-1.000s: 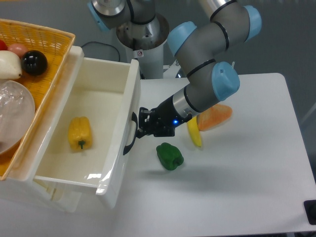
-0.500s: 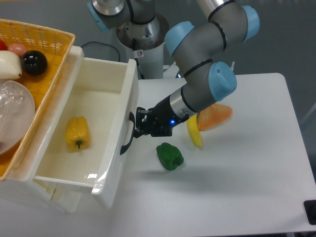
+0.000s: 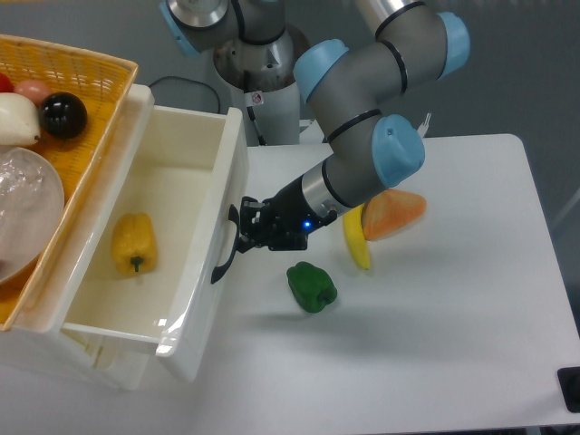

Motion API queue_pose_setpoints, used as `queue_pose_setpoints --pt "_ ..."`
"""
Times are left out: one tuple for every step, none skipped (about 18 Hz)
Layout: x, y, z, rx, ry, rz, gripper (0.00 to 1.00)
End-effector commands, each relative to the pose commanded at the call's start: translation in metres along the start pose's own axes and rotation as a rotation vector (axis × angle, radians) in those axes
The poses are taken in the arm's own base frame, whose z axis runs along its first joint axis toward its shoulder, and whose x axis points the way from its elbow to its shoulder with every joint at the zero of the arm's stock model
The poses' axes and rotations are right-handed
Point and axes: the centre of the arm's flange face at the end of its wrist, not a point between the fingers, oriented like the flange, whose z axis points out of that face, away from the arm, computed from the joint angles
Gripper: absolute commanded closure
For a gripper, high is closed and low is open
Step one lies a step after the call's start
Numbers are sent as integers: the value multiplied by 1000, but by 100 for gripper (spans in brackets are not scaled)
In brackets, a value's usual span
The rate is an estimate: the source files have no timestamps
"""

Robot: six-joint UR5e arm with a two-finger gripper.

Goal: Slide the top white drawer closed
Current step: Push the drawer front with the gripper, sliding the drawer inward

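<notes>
The large glossy white plastic drawer (image 3: 195, 263), box-shaped with tall sides, stands pulled out at the left of the white desk (image 3: 435, 308), its open top facing the camera and its front wall angled toward the middle of the desk. A dark curved handle (image 3: 227, 246) runs down the outside of that front wall. Inside, on the drawer's white floor, lies a yellow bell pepper (image 3: 132, 245), stem end toward the near side, clear of all four walls.

The black two-finger end effector (image 3: 246, 234) at the end of the grey and pale-blue arm (image 3: 362, 136) is right against the drawer front at the handle, with a small blue light showing on its body. Its fingers are closed and overlap the dark handle in this view, so whether they are together or clamped on the handle cannot be told.

A yellow wicker basket (image 3: 86, 77) sits above the drawer's back left side, overlapping its rim. It holds a shiny black ball (image 3: 63, 115), a white rounded object (image 3: 16, 120), something pink and red at the far edge (only partly visible) and a clear plastic-wrapped dish (image 3: 23, 213).

On the desk just right of the end effector sit a green bell pepper (image 3: 311, 286), a yellow banana-like piece (image 3: 355, 242) and an orange wedge-shaped object (image 3: 393, 213), the last two partly behind the arm. Below the drawer, more white cabinet front (image 3: 100, 358) shows.
</notes>
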Motion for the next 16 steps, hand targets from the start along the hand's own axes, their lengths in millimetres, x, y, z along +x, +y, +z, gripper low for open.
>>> queue_pose_setpoints --pt "2 0 3 -6 1 -1 100" --pt "3 0 6 -10 3 -4 100" --pt "4 0 6 -9 3 -2 100" --pt "5 0 6 -11 3 -1 100" --pt "7 0 5 -8 2 1 100" --pt "7 0 6 -10 1 2 100" --pt "7 1 7 -11 4 0 100" --pt "9 2 10 -16 6 2 100" --pt "13 2 11 -17 5 7 100" --pt "15 4 11 -16 5 8 100" --pt "16 6 11 -16 6 7 100" --pt "18 6 12 -15 9 8 100" --pt "17 7 13 -16 10 7 100" --pt "19 6 13 -16 11 10 100" --pt "20 6 14 -15 13 12 100" --pt "25 5 14 -10 17 16 100"
